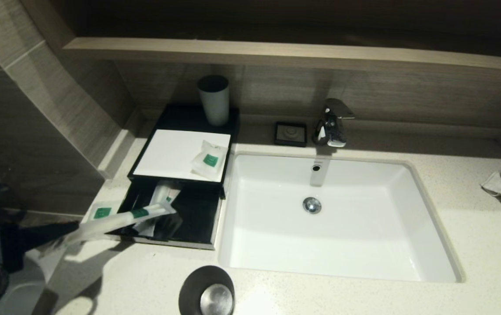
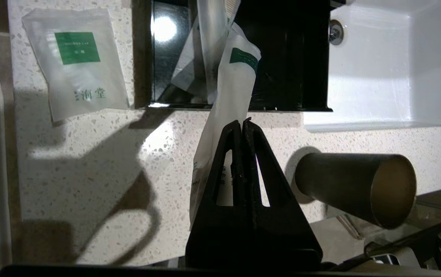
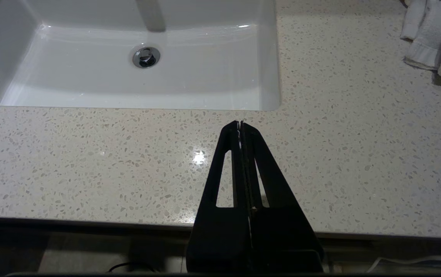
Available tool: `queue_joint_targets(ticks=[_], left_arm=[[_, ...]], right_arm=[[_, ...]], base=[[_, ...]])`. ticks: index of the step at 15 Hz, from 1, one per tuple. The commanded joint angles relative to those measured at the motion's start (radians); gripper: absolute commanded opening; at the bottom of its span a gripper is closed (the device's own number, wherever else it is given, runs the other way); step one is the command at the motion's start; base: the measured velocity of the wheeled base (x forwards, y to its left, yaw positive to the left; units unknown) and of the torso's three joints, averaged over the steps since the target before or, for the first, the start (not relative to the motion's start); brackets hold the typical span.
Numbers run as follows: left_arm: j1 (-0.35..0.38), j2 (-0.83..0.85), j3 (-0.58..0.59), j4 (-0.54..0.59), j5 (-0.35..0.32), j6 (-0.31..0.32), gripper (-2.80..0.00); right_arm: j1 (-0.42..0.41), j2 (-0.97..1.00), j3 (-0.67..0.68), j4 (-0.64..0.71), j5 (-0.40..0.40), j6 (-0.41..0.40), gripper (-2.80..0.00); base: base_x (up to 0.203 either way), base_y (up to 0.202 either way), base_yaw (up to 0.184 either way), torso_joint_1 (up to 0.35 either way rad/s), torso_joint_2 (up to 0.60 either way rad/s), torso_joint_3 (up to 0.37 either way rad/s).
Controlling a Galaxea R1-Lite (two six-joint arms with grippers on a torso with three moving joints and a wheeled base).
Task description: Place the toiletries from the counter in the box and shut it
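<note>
Clamped on one long narrow sachet [image 2: 226, 115], the left gripper [image 2: 242, 122] has its two black fingers pressed together with the translucent white packet pinched between them, hanging above the cream speckled counter [image 2: 101, 181] just short of the front edge of the box's open drawer [image 2: 289, 77]. From the fingertips the held sachet reaches forward over the drawer's front lip, its green-labelled end above the black drawer floor. Beyond that end a second long sachet [image 2: 208, 42] lies inside the drawer, crossing beneath the held one. Off to the gripper's left, on the counter just beside the drawer's outer wall, a small squarish sachet [image 2: 76, 61] lies flat with its green label up. Farther ahead of the gripper, past the drawer, the other small sachet [image 1: 208, 159] rests on the box's white top panel [image 1: 171, 153], near the corner closest to the sink [image 1: 338, 218], and a grey cup [image 1: 214, 99] stands upright behind that panel. To the gripper's right and closer to the robot, a dark cup [image 2: 355, 186] stands on the counter near its front edge. The right gripper [image 3: 240, 124] is parked over the bare counter in front of the sink's right corner, its fingers together and holding nothing, with a white towel [image 3: 436, 38] lying well off to its right.
</note>
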Motion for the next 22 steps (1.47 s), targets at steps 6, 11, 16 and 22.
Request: queue_joint_targets(ticks=[6,11,16,22], left_arm=[[-0.147,0.096,-0.008,-0.108,0.169,-0.098,-2.80],[-0.246,0.117,-0.050,-0.120,0.261,-0.189,-2.80],[-0.284,0.157,-0.085,-0.120,0.329,-0.252,-2.80],[-0.350,0.173,-0.121,-0.120,0.478,-0.347,-2.80]], right_arm=[[0.000,0.000,0.000,0.000,0.000,0.000,-2.80],[0.000,0.000,0.000,0.000,0.000,0.000,-2.80],[0.000,0.000,0.000,0.000,0.000,0.000,-2.80],[0.000,0.002,0.000,0.000,0.000,0.000,-2.80]], base=[[0.000,0.000,0.000,0.000,0.00,0.000],[0.000,0.000,0.000,0.000,0.00,0.000],[0.000,0.000,0.000,0.000,0.00,0.000],[0.000,0.000,0.000,0.000,0.00,0.000]])
